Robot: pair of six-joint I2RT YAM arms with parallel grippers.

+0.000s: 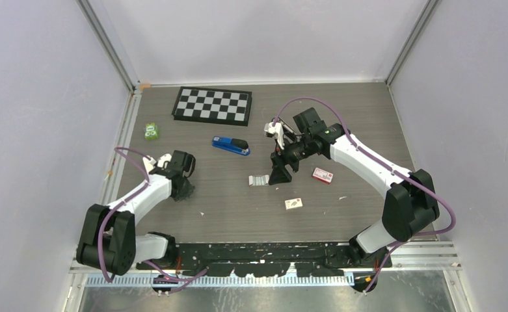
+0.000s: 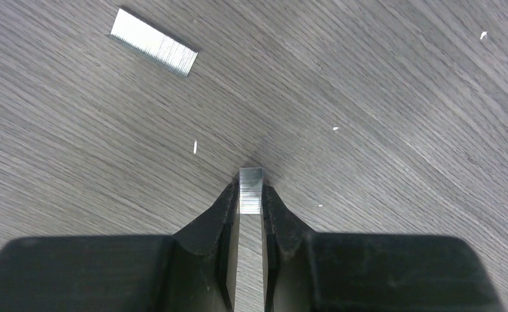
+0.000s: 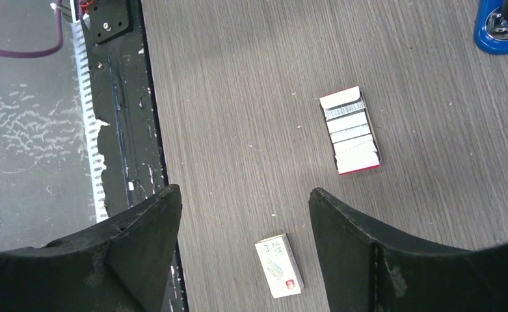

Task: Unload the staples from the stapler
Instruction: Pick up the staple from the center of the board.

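My left gripper [image 2: 251,195] is shut on a short silvery ribbed staples strip [image 2: 251,190], held between the fingertips just above or on the wood table. A second staples strip [image 2: 153,51] lies flat on the table beyond it. In the top view the left gripper [image 1: 183,188] is low at the left, and the open box with strips inside lies mid-table. The blue stapler [image 1: 231,145] lies closed behind it and shows at the corner of the right wrist view [image 3: 498,26]. My right gripper [image 1: 280,172] [image 3: 244,201] is open and empty above the table.
An open red-and-white box [image 3: 350,130] [image 1: 322,175] with strips inside lies just left of the right gripper. A small whitish box [image 3: 279,265] [image 1: 294,203] lies nearer the front edge. A checkerboard [image 1: 213,104] lies at the back. A green object [image 1: 151,131] lies at the left.
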